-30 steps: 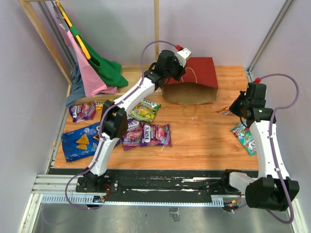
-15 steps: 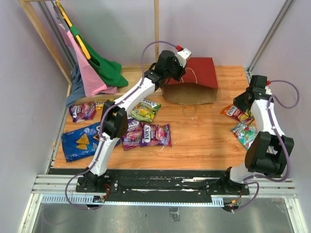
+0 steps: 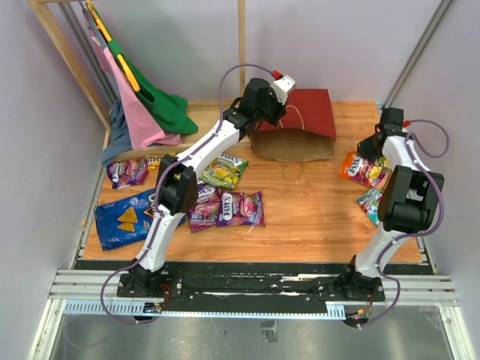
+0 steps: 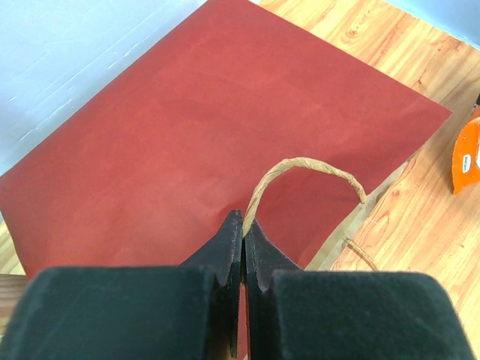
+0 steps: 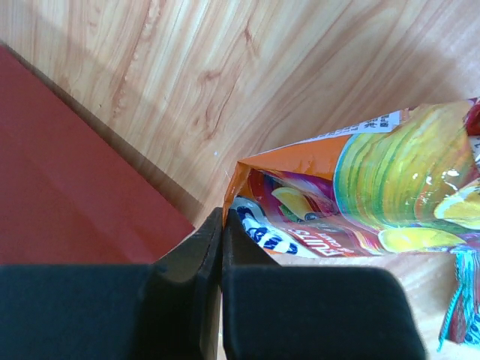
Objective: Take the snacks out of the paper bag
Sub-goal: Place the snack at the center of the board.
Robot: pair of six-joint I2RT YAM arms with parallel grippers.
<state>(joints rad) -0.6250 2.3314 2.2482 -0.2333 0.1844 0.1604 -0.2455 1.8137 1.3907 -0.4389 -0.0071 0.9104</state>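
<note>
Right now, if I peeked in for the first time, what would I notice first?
Probably the big dark red paper bag lying on its side at the far middle of the wooden table, the left gripper pinched shut at its string handle. Then the glossy snack packets strewn on the left, the biggest a blue chip bag, and an orange fruit-print packet on the right beside the shut right gripper.
</note>
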